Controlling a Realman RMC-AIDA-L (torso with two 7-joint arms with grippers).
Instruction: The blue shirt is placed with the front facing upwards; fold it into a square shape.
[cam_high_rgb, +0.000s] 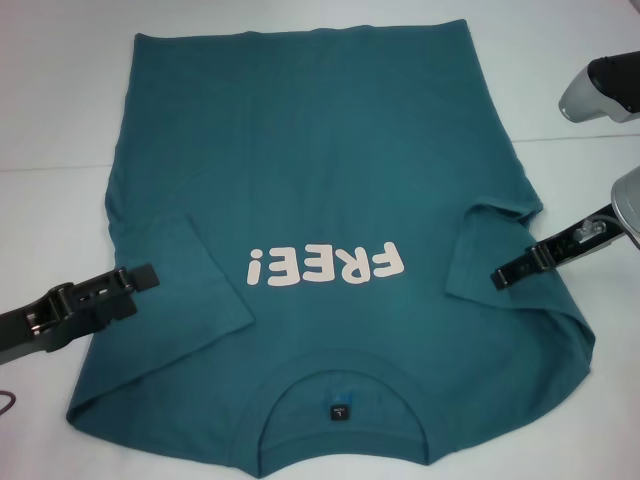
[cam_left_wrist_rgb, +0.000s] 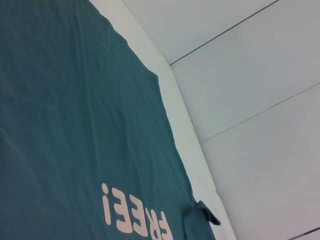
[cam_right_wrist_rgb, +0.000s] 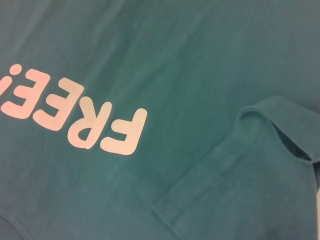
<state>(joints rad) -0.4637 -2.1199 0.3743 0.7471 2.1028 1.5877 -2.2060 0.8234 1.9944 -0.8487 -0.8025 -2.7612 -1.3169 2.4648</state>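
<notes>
Blue shirt (cam_high_rgb: 320, 200) flat, print up, sleeves folded in; end effector states: left open, right cannot tell.

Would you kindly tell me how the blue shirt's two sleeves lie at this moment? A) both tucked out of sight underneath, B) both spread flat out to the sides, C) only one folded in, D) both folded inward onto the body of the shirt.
D: in the head view both sleeves of the blue shirt lie folded in over its body, one beside each end of the FREE! print.
</notes>
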